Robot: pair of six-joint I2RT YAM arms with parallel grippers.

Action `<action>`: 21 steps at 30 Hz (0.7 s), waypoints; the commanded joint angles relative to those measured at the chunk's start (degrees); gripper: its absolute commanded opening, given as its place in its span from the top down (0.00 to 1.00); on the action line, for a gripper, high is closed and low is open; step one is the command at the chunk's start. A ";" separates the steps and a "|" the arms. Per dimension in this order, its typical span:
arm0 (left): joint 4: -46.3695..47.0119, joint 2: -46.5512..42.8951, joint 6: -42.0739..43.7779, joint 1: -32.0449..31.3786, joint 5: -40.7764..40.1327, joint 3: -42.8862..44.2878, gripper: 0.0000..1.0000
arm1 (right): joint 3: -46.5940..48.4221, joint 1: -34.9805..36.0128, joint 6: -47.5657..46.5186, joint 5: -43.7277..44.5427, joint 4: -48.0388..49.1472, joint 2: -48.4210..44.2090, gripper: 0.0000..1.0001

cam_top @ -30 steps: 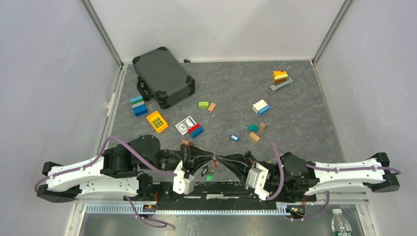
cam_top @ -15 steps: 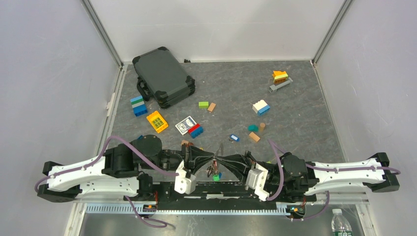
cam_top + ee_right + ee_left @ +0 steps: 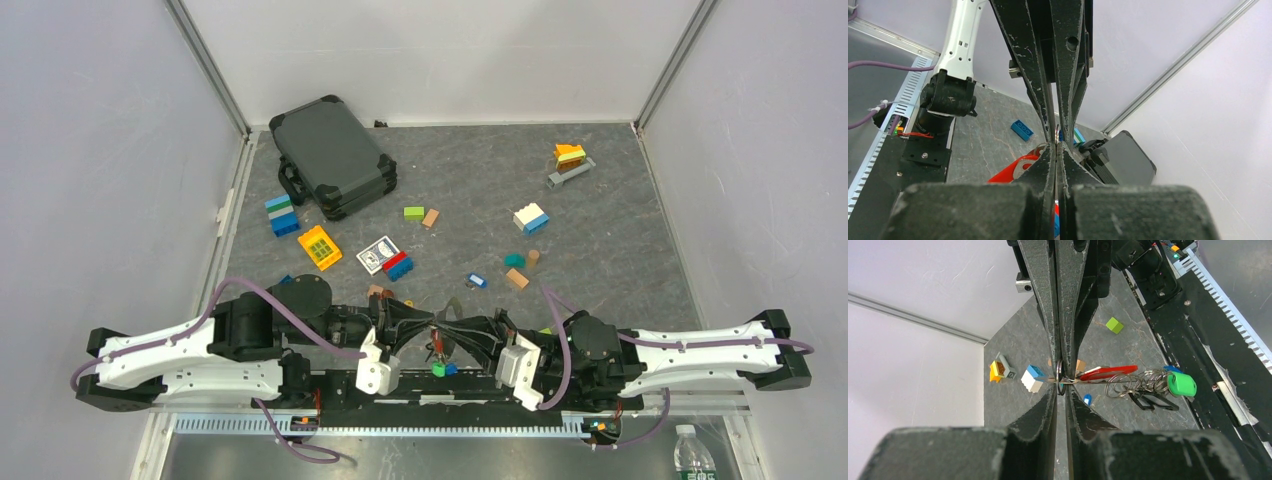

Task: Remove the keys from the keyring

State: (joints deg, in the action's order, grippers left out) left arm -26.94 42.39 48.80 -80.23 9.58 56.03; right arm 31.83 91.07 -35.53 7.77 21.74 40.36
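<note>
My left gripper [image 3: 431,331] and right gripper [image 3: 448,333] meet tip to tip above the near edge of the table. Both are shut on the thin grey keyring [image 3: 440,342]. In the left wrist view my left gripper [image 3: 1060,379] pinches one end of the keyring [image 3: 1098,381], which runs right. Several small rings hang from it with a red key [image 3: 1108,372], a green key [image 3: 1182,384] and a black one [image 3: 1148,402]. In the right wrist view my right gripper [image 3: 1056,143] is shut on the ring beside the red key [image 3: 1015,170]. The keys [image 3: 438,368] dangle below the grippers. One blue key [image 3: 477,281] lies loose on the table.
A dark case [image 3: 333,156] sits at the back left. A playing-card box [image 3: 378,254], a yellow brick [image 3: 320,246] and scattered coloured blocks [image 3: 530,218] lie mid-table. The black base rail [image 3: 400,382] runs under the grippers. A water bottle [image 3: 692,452] stands at the near right.
The hanging bunch of keys has swung a little right and nearer. The right wrist has shifted slightly left. The left gripper has closed slightly and the right has stayed shut on the keyring.
</note>
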 commanded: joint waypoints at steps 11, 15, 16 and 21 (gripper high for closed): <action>2.77 0.03 -1.84 -0.27 2.81 2.50 0.82 | 0.86 -0.01 -1.04 3.53 0.42 0.16 1.00; 2.51 0.09 -1.76 -0.27 2.75 2.59 0.82 | 0.78 -0.01 -1.05 3.77 0.28 0.20 1.00; 2.51 0.07 -1.75 -0.24 2.72 2.59 0.82 | 0.77 0.02 -1.03 3.79 0.24 0.16 1.00; 2.51 0.11 -1.69 -0.28 2.70 2.59 0.82 | 0.78 -0.01 -1.15 4.34 -0.10 0.23 1.00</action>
State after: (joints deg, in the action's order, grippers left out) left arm -27.64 42.37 48.80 -80.16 9.50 56.29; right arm 31.83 91.07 -35.92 9.45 20.99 40.36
